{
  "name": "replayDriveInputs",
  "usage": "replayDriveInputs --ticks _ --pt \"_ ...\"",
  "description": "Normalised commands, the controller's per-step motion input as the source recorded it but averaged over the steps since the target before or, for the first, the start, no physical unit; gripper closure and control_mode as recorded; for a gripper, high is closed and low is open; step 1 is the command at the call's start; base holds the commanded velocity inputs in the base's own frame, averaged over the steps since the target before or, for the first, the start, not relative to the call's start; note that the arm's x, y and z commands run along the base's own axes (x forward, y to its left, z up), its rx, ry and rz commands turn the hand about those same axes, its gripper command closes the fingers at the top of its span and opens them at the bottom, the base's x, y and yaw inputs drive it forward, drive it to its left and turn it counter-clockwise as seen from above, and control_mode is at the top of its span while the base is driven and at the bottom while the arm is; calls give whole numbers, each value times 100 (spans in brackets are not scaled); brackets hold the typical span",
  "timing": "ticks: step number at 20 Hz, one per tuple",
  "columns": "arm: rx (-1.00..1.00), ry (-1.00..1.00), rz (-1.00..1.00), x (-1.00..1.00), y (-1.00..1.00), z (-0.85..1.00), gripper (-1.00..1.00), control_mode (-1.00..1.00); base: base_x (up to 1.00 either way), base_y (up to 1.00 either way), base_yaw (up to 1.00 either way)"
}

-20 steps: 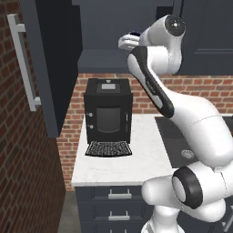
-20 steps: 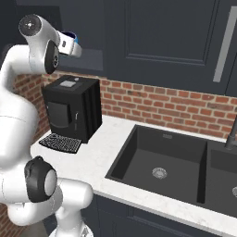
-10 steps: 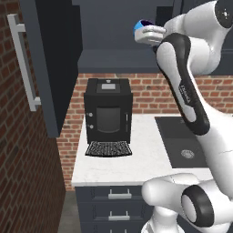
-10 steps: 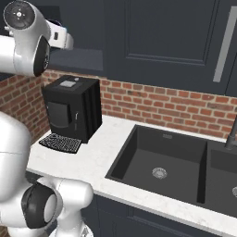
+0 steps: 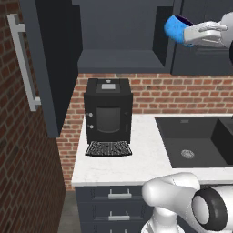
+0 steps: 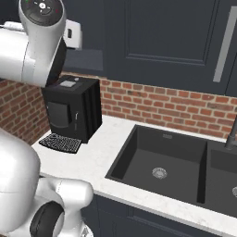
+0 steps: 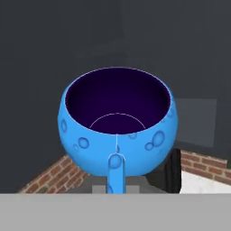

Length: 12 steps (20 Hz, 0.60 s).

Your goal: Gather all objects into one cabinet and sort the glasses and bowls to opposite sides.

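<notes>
The tool [image 5: 189, 35] grips a glossy blue round cup [image 5: 176, 29], roughly upright, mouth facing up, near the open dark-grey wall cabinet's [image 5: 120, 61] bare shelf.

Evenly lit and rendered, without a visible lamp or strong glare. Sharp in both base views, with no blur and no bending at the edges. Dim inside the open cabinet [image 5: 120, 41], brighter on the white counter [image 5: 136, 157]. Soft shadow under the coffee machine [image 5: 108, 116]. Slightly softer in the hand view, with small highlights on the blue vessel [image 7: 117, 122].
</notes>
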Motion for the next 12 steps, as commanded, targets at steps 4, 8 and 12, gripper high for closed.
replayDriveInputs --ticks 4,8,12 --pt "-5 0 16 -100 -50 25 100 -100 0 0 0" --pt "-6 0 14 -100 -41 12 100 -100 0 0 0" --pt "-13 0 5 -100 -9 0 100 -100 0 0 0"
